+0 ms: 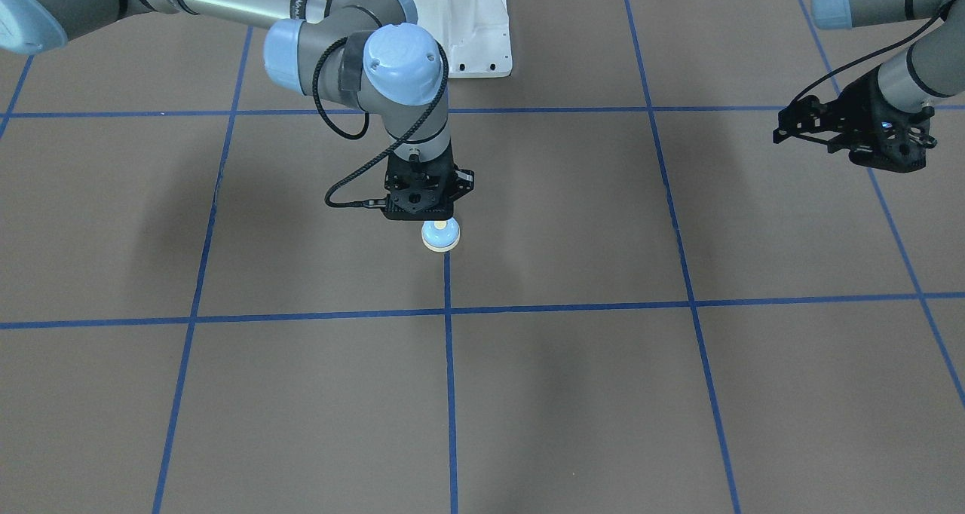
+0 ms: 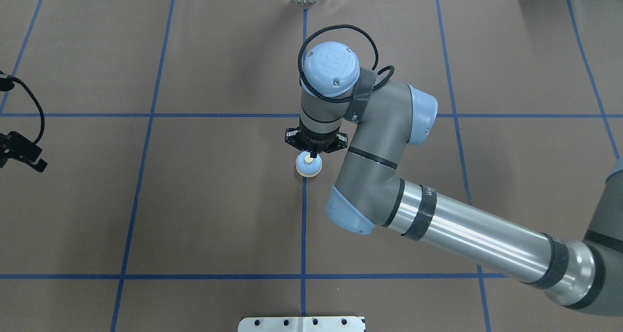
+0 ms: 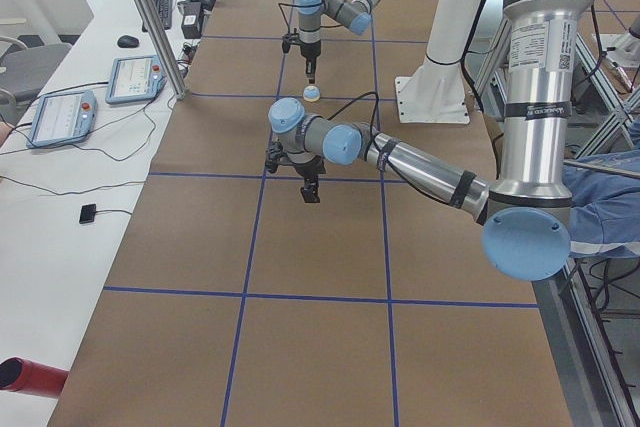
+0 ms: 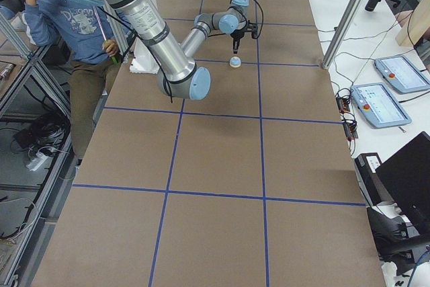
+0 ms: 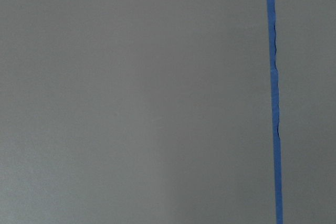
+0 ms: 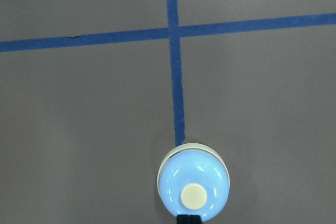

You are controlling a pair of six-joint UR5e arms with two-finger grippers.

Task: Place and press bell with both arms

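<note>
The bell (image 2: 308, 165), a light-blue dome on a cream base with a cream button, stands on the brown table partway along a blue tape line; it also shows in the front view (image 1: 441, 236) and the right wrist view (image 6: 193, 189). My right gripper (image 2: 313, 155) points straight down with its fingers together, holding nothing, its tip just above the bell's button and slightly to the far side. The side views show a small gap between tip and bell. My left gripper (image 1: 780, 132) hangs far off at the table's left side, fingers wide open and empty.
The white pedestal (image 1: 460, 24) stands at the robot's side of the table. Blue tape lines (image 1: 449, 363) grid the brown cover. A metal post (image 3: 150, 17) and tablets (image 3: 60, 117) are on the operators' bench. A seated person (image 4: 67, 11) is beside the table.
</note>
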